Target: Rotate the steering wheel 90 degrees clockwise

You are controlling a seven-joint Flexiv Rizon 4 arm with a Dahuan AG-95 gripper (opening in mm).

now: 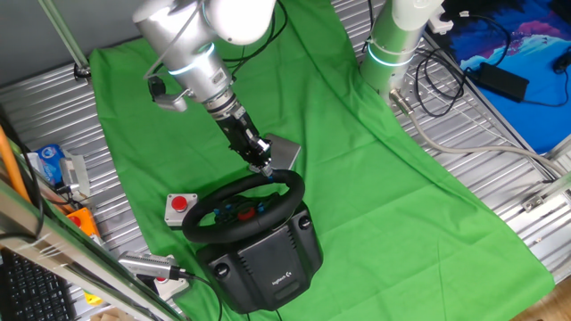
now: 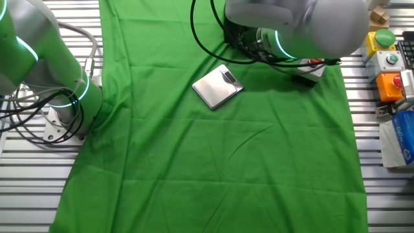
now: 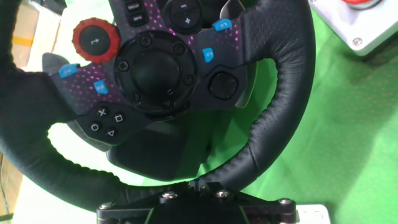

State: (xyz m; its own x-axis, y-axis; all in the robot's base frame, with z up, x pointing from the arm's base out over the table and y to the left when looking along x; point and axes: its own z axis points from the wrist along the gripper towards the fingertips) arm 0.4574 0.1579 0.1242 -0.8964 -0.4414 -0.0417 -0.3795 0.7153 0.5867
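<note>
The steering wheel (image 1: 243, 207) is a black round racing wheel on a bulky black base (image 1: 268, 263) with a white logo, at the front of the green cloth. My gripper (image 1: 265, 169) reaches down to the far top of its rim and looks shut on the rim there. In the hand view the wheel (image 3: 283, 106) fills the frame, with its hub, blue buttons and red dial (image 3: 96, 39). The leather rim runs straight into my gripper (image 3: 199, 186) at the bottom edge. The other fixed view hides the wheel behind my arm.
A small grey box with a red button (image 1: 181, 207) sits just left of the wheel, also the grey box (image 3: 357, 25) in the hand view. A silver digital scale lies behind the wheel, seen as the scale (image 2: 218, 86). A second arm's base (image 1: 393, 45) stands at the back right. Button boxes (image 2: 388, 58) line the cloth's edge.
</note>
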